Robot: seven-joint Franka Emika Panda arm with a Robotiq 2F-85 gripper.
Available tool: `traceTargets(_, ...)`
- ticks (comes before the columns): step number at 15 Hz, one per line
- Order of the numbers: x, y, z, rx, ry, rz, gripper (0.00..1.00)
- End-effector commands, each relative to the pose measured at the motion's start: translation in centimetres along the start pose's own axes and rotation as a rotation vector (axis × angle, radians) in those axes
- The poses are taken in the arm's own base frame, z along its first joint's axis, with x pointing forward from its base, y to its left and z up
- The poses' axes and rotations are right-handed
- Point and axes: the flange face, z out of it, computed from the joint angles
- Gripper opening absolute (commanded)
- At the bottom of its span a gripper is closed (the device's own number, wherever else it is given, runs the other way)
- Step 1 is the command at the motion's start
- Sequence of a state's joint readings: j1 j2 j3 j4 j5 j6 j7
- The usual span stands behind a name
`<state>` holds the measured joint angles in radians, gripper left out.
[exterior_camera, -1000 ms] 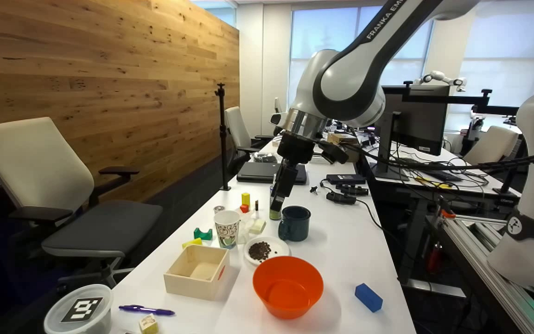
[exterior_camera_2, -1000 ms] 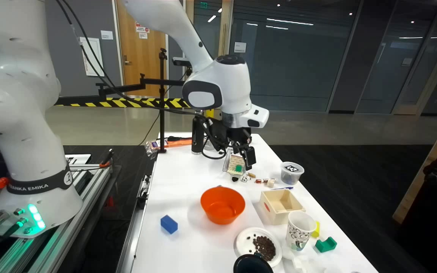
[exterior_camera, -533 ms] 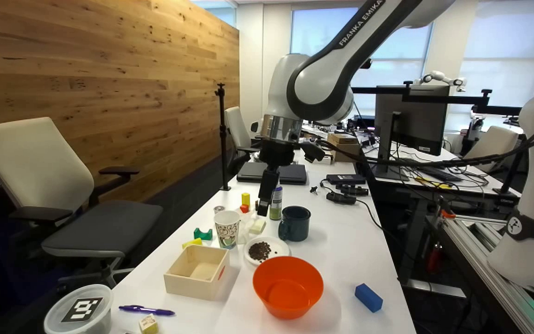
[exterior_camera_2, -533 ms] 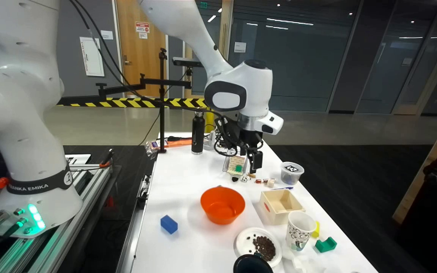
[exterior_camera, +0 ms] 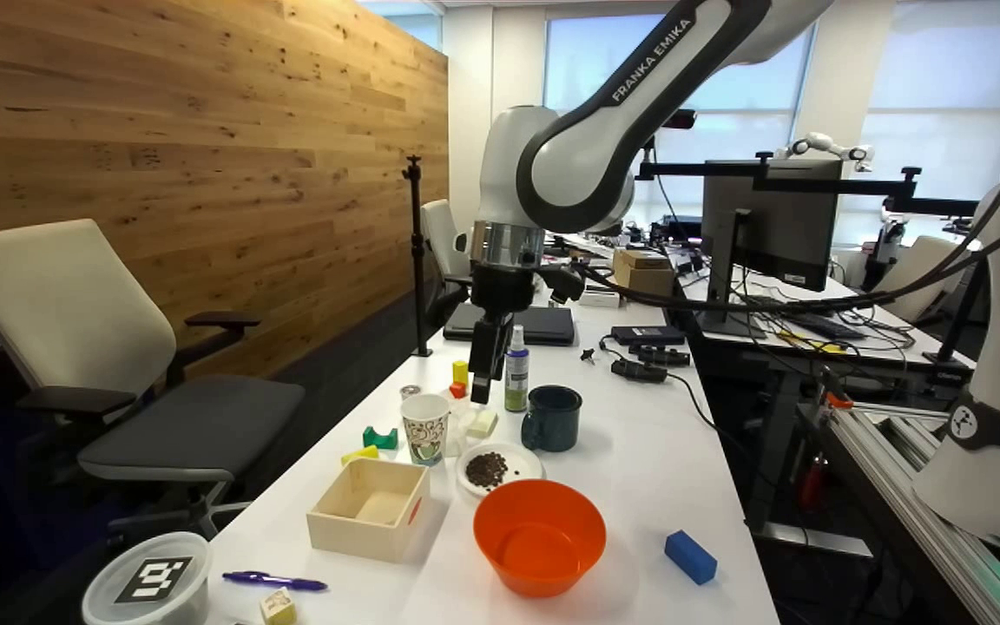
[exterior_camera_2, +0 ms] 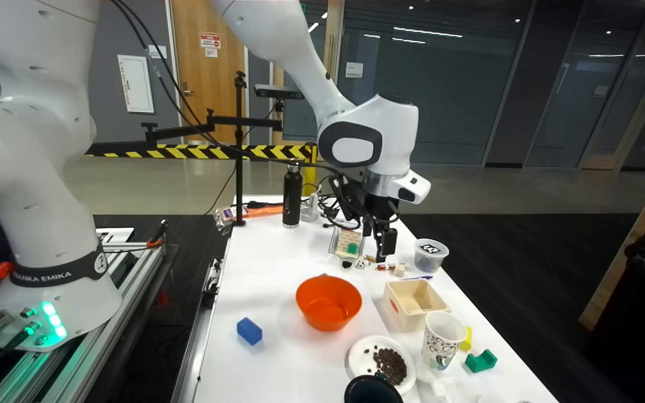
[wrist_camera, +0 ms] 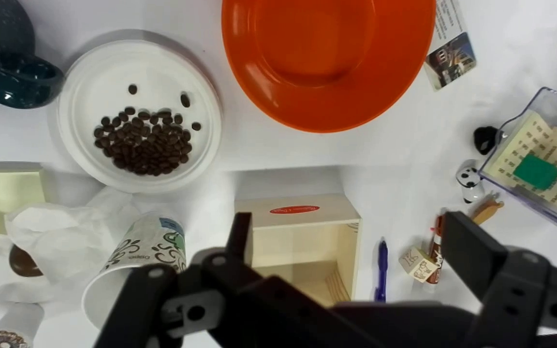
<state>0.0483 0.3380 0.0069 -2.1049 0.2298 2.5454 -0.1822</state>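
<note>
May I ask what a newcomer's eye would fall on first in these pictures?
Probably the bright orange bowl, standing on the white table. Next would come the black tool, hanging open above the table, then the dark brown beans heaped on the white plate between the bowl and the mug.

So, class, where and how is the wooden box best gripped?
The wooden box is probably best pinched from straight above, across its wall with the red oval: it stands upright and open-topped, its walls look thin, and a gap separates that side from the orange bowl.
</note>
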Motion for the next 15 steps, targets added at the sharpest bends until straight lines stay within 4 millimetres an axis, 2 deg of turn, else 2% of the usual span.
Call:
traceTargets(1, 0.0, -0.1, 0.0, 0.002, -0.002, 0.0, 1.0)
traceTargets(5, 0.2, -0.5, 0.4, -0.009, -0.013, 0.032, 1.0)
traceTargets(8, 1.9, -0.7, 1.6, -0.023, -0.019, 0.106, 1.0)
traceTargets(10, 3.0, -0.6, 3.0, -0.043, -0.022, 0.141, 1.0)
traceTargets(15, 6.2, 0.7, 5.3, -0.057, 0.035, 0.168, 1.0)
